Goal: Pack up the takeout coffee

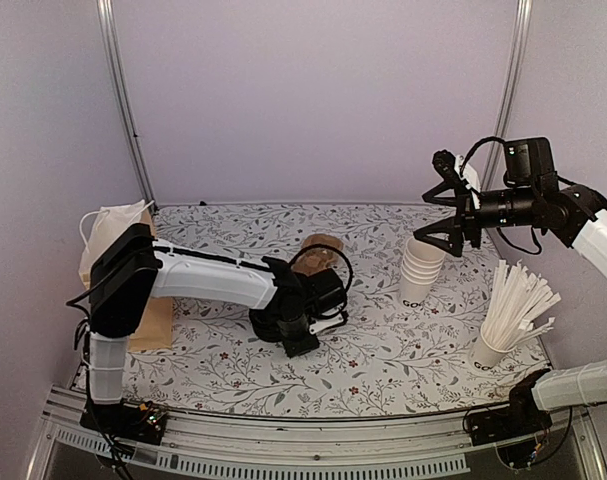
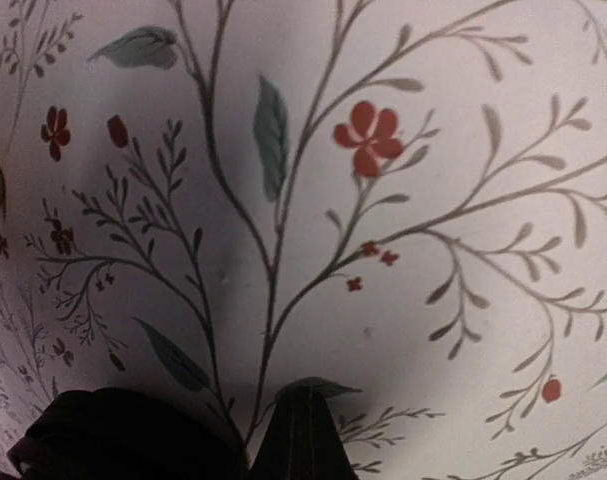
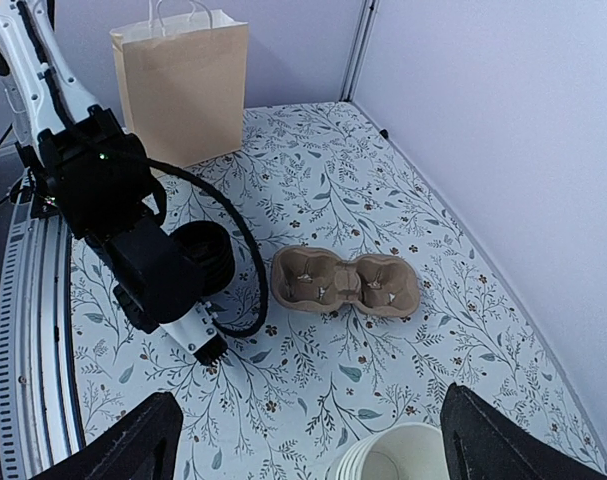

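Nr L claw [image 3: 211, 348], 2-well molded pulp carrier [image 3: 345, 283].

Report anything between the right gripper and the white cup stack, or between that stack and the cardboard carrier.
Nothing visible. The open right gripper hangs above the cup stack, and only bare tablecloth separates stack from carrier.

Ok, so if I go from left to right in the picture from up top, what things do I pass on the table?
Brown paper bag → stack of black lids → cardboard cup carrier → stack of white cups → cup full of white sticks.
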`<state>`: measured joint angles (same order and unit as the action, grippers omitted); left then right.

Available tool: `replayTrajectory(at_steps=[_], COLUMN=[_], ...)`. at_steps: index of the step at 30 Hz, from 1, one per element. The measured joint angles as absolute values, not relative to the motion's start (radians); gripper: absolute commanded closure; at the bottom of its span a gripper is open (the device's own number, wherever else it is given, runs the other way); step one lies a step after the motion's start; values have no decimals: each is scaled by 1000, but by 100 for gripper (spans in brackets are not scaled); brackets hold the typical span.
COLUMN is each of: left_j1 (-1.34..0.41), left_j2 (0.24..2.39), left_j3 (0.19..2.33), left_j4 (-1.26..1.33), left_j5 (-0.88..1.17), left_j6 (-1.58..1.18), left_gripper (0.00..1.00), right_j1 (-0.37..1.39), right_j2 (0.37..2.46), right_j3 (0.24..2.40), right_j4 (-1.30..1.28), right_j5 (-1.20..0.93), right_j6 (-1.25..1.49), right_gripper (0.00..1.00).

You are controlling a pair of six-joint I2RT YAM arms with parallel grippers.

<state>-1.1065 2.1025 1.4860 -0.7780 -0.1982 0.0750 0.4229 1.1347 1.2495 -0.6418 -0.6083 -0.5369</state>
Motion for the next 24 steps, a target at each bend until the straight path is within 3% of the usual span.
replayTrajectory(at_steps=[14, 24], left_j1=[-840, -673], left_j2=[2058, 2173], left_j3=[1409, 1558], left_j4=[-784, -723], left_j5=[-311, -361], left_j6=[102, 131], left_gripper=[100, 100], right_j1=[422, 422], right_j2=[1135, 1134], right_j3=[1228, 1208], right_j4=[-628, -620], right_j5=[-608, -608], right_j6=[-535, -535], right_gripper=[7, 6])
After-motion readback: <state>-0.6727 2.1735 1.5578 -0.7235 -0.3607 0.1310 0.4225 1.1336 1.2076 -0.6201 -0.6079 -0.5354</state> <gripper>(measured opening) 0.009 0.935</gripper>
